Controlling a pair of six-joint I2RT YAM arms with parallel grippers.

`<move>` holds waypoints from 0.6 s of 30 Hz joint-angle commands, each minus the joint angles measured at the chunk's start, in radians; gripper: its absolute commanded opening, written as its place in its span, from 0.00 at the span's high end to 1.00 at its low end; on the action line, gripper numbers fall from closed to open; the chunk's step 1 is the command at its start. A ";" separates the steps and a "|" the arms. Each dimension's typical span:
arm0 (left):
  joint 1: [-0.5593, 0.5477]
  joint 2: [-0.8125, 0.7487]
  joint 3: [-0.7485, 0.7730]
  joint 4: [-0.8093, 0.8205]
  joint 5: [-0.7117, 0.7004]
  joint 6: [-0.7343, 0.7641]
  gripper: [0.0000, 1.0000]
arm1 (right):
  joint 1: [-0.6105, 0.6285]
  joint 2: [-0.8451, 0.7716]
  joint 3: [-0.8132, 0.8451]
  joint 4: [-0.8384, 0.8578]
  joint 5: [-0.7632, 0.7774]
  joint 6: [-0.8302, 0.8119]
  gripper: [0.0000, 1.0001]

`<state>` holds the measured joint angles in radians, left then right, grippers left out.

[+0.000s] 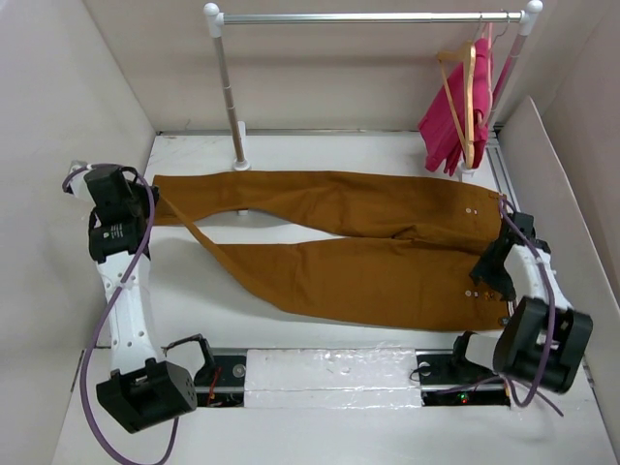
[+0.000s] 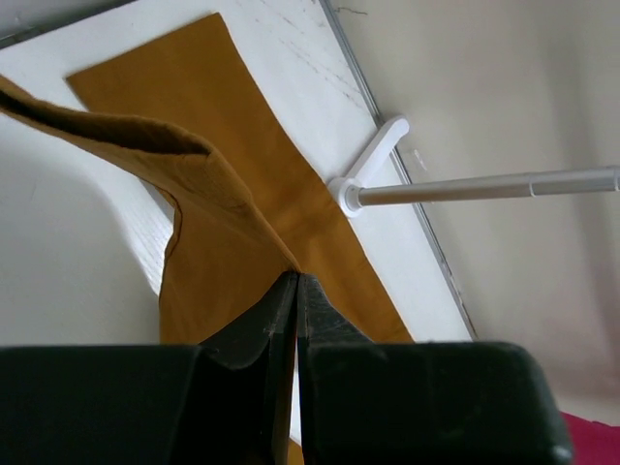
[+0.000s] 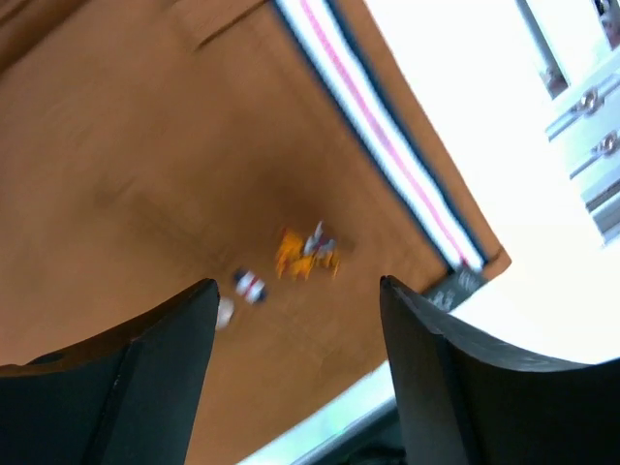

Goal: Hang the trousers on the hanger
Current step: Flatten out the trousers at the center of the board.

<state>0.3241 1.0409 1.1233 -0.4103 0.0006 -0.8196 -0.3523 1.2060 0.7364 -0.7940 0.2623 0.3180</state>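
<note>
Leftmost in the top view, the left arm stands up from its base and bends inward at the wrist, the left gripper (image 2: 296, 283) with jaws pressed together, pinching a leg end of the trousers (image 1: 368, 257), which lie spread across the table (image 1: 194, 300) mid-frame. At lower right the right arm folds low, the right gripper (image 3: 300, 291) hovering, jaws spread, over the waist end. The hanger (image 1: 472, 87) hangs on the rail (image 1: 368, 17) at upper right.
</note>
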 commanded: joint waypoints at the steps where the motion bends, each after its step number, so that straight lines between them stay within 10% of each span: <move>1: 0.000 -0.007 0.043 0.056 -0.011 0.011 1.00 | -0.051 0.090 0.020 0.137 0.035 -0.036 0.27; 7: 0.000 -0.019 0.021 0.054 -0.083 0.034 1.00 | -0.192 0.315 0.084 0.279 -0.185 -0.172 0.34; 12: 0.010 -0.039 -0.022 0.059 -0.123 0.042 1.00 | -0.178 0.426 0.230 0.321 -0.316 -0.226 0.88; 16: 0.029 -0.054 -0.048 0.045 -0.157 0.043 1.00 | -0.169 0.516 0.375 0.339 -0.454 -0.260 0.96; 18: 0.038 -0.064 -0.062 0.039 -0.151 0.033 1.00 | -0.169 0.541 0.441 0.294 -0.468 -0.301 0.84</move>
<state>0.3443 1.0119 1.0760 -0.4023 -0.1150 -0.7933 -0.5297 1.7161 1.0782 -0.6159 -0.0715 0.0784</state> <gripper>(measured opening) 0.003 0.140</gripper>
